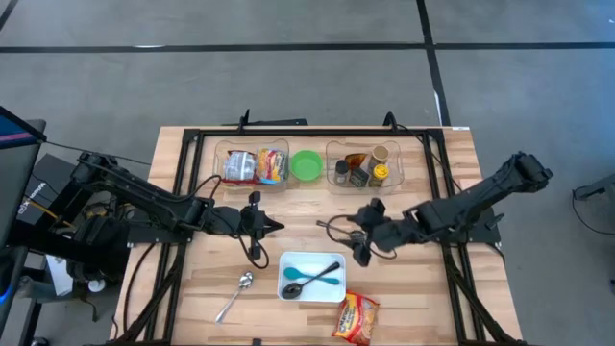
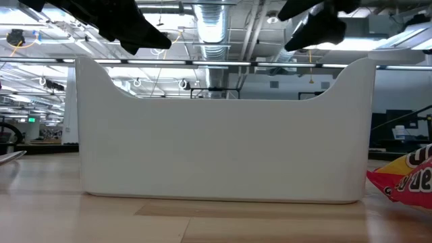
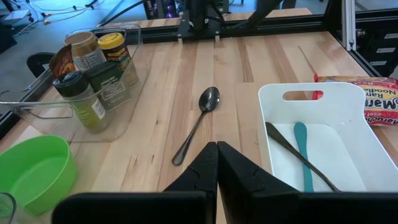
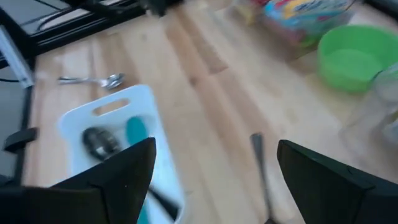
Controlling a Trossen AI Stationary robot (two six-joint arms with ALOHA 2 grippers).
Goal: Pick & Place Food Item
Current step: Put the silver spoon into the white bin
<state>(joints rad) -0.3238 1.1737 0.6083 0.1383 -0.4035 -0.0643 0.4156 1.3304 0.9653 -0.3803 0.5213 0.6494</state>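
From above, the whole wooden worktop (image 1: 192, 288) lies open: a white plastic bin (image 1: 312, 276) near the front edge, with a dark spoon (image 1: 309, 278) and a teal spoon (image 1: 325, 283) lying crossed inside it. A metal spoon (image 1: 234, 295) lies bare on the boards to the bin's left, and a crinkled red and yellow noodle packet (image 1: 356, 318), the food item, sits at the front edge just off the bin's right corner.

Along the back edge stand two clear plastic containers, the left one (image 1: 252, 164) packed with bright wrapped snacks, the right one (image 1: 363, 166) with spice jars, and a round green bowl (image 1: 307, 165) between them.

The left gripper (image 1: 273, 227) hangs over the middle of the worktop, its two dark fingers pressed together and empty. The right gripper (image 1: 366, 231) faces it from the other side, fingers spread wide around nothing.

The table-level camera sees almost none of this: the bin's smooth white wall (image 2: 223, 135) with its scooped rim fills it, with a corner of the packet (image 2: 405, 177) at its right end and both grippers' fingers at the top.

The left wrist camera picks out the jar lids and labels (image 3: 93, 74), and the slot handle cut into the bin's end wall (image 3: 303, 95). The right wrist camera shows a slim metal utensil (image 4: 259, 163) on the boards between its own fingers; which utensil I cannot tell.
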